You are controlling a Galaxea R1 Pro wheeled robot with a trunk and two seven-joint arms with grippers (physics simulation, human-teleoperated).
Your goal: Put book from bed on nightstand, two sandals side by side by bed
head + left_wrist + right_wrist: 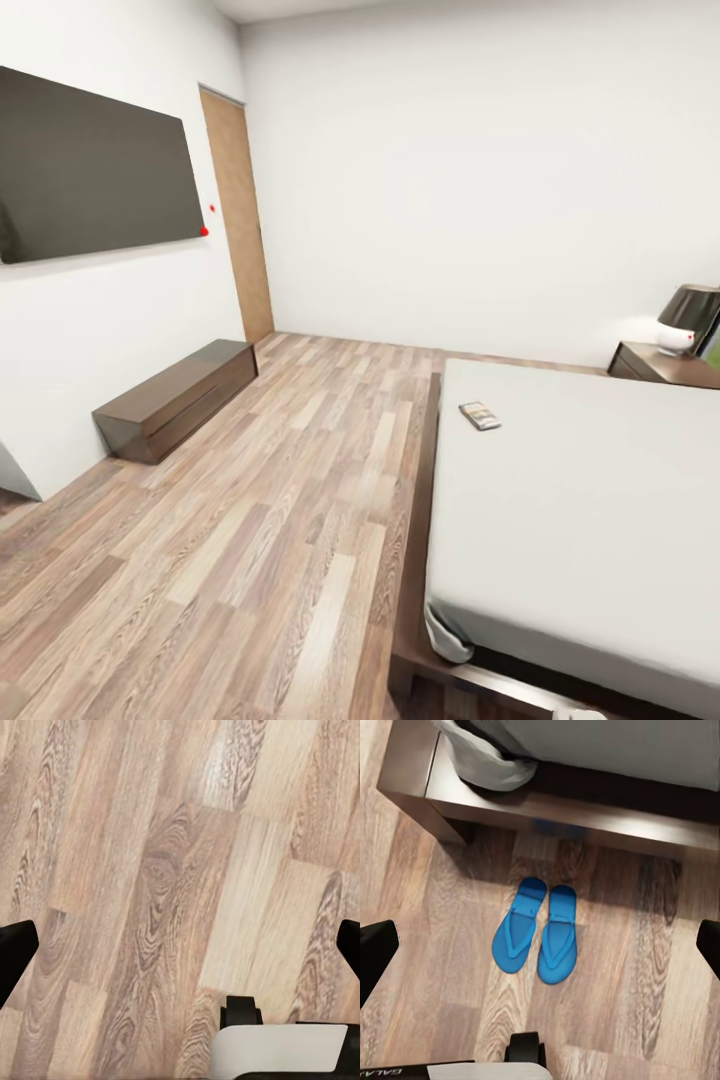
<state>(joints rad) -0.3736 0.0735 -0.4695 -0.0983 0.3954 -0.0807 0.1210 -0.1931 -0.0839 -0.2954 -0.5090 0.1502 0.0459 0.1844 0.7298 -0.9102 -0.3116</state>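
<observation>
Quick count: two blue sandals (536, 932), sitting as a pair mid-frame in the right wrist view. One bed (590, 490) filling the right side of the head view, with one book (480, 415) on it near center. One nightstand (665, 364) at the right edge, one lamp (690, 312) on top. One long low bench (175, 398) at left, one dark wall screen (95, 165) upper left, one wooden door (240, 225).

Open floor (250, 520) lies left of the bed (580, 500); low bench (175, 398) lines the left wall; sandals (536, 930) sit beside the bed frame.
</observation>
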